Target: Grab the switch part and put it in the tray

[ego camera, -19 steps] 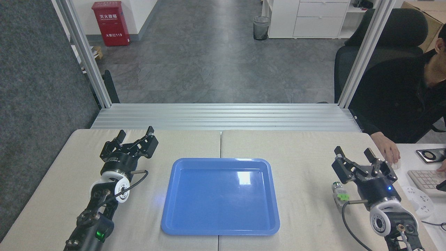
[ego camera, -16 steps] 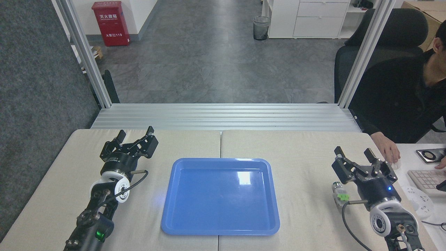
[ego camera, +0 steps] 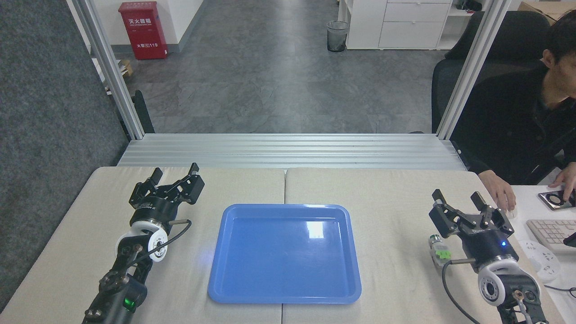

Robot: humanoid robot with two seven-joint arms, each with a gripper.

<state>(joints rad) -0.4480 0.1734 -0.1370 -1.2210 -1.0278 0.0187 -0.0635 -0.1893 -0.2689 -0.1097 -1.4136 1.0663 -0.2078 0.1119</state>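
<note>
The blue tray (ego camera: 216, 270) lies in the middle of the beige table, with nothing in it. The switch part (ego camera: 438, 251), whitish with a green clip, rests on the table at the right, just left of my right arm's wrist. My right gripper (ego camera: 456, 198) stands open above and behind the part, its fingers spread and holding nothing. My left gripper (ego camera: 175, 172) is open too, left of the tray's far corner, with nothing between its fingers.
A person in black sits at the right, one hand (ego camera: 501, 193) on a mouse close to my right gripper, the other on a phone (ego camera: 555, 199). A keyboard (ego camera: 549, 234) lies at the right edge. An aluminium frame (ego camera: 288, 150) borders the table's far side.
The person has sat up and moved a hand from the keyboard to the phone. Neither arm, the tray nor the switch part has moved.
</note>
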